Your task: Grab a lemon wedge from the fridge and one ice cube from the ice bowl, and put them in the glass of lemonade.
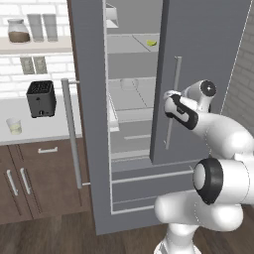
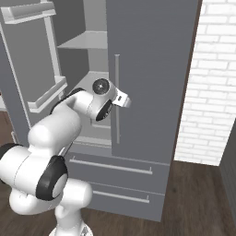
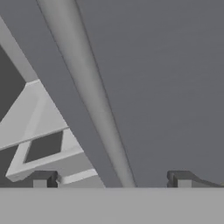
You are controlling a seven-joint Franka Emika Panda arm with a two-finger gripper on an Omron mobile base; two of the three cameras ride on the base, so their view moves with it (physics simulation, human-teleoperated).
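Two fetches left, neither item yet in the jaws.
Spread wide and empty, the gripper (image 3: 111, 183) straddles the right door's handle (image 1: 172, 101) of the fridge (image 1: 208, 64), whose left door stands open. One lemon wedge (image 1: 151, 43) lies on an upper shelf inside; one glass of lemonade (image 1: 14, 126) waits on the surface beside one toaster (image 1: 40, 98). Wedge and ice cube both remain to be fetched, I judge.

Counted: one fridge (image 1: 198, 59) with two doors, one swung open, and two bar handles (image 1: 171, 101); two drawers (image 2: 120, 170) at its base. One lemon wedge (image 1: 151, 43) on an inner shelf. On the counter, one toaster (image 1: 40, 98) and one glass of lemonade (image 1: 14, 126). On the wall shelf, one jar (image 1: 18, 31) and two grey glasses (image 1: 42, 27).
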